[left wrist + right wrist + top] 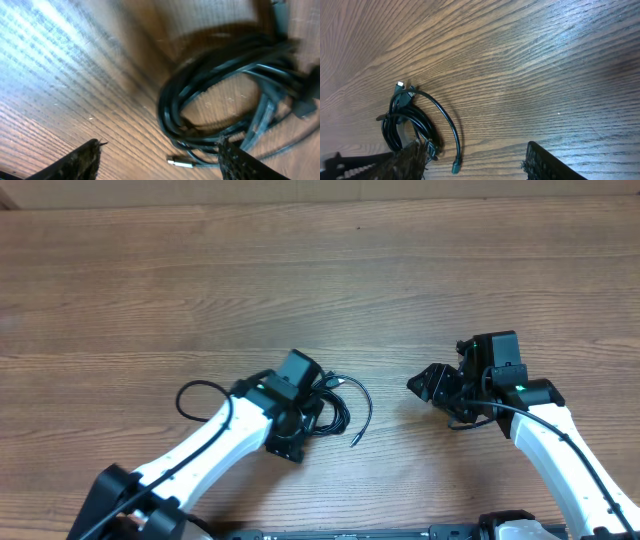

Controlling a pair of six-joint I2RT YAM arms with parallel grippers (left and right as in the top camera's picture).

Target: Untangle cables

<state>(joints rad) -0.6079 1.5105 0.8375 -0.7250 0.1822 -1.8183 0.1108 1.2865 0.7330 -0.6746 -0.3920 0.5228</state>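
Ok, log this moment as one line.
left gripper: open over cables | right gripper: open, empty, aside | cables: coiled on table

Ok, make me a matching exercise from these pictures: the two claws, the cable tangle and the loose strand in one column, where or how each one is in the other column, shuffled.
Column one:
1. left claw
2. right claw
3. cable tangle
4. loose strand

Column two:
A. arcs out alone from the heap
B. open, right over the tangle
C. open over bare table, apart from the tangle
D. coiled in a black heap

Pairs: 1-B, 2-C, 3-D, 4-A
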